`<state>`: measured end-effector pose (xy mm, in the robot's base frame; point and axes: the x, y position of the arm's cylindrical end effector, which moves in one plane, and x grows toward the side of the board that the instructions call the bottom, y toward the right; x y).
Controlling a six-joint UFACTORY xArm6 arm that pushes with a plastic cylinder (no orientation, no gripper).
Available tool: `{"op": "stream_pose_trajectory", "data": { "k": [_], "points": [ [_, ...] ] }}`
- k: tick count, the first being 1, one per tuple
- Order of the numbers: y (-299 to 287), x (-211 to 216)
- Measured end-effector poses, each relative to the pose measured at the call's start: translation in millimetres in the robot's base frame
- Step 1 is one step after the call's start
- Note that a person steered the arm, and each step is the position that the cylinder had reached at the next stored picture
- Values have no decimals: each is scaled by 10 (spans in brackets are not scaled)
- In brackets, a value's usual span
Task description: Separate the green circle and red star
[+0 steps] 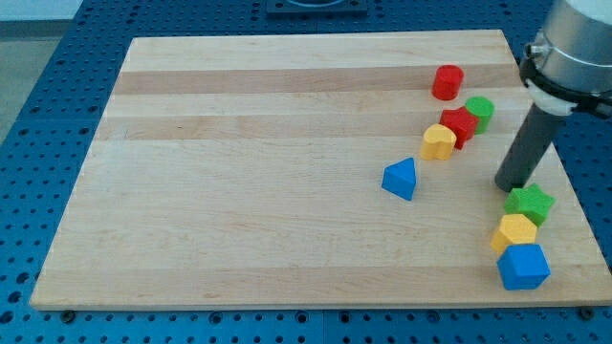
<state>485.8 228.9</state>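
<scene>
The green circle point(480, 112) sits at the view's right, touching the red star point(459, 125) on the star's upper right side. A yellow heart-like block point(439, 142) touches the star's lower left. My tip point(508, 186) is on the board below and to the right of the green circle, apart from it, and just above the green star point(530, 204).
A red cylinder point(448, 82) stands above the cluster. A blue triangle point(401, 179) lies to the lower left. A yellow hexagon point(516, 232) and a blue block point(523, 267) sit below the green star near the wooden board's right edge point(564, 182).
</scene>
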Motion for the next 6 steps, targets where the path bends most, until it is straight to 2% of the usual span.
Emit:
{"op": "stream_pose_trajectory", "data": {
  "k": [2,3,6],
  "points": [
    [32,-1092],
    [-97,-1278],
    [-542,-1290]
  ]
}}
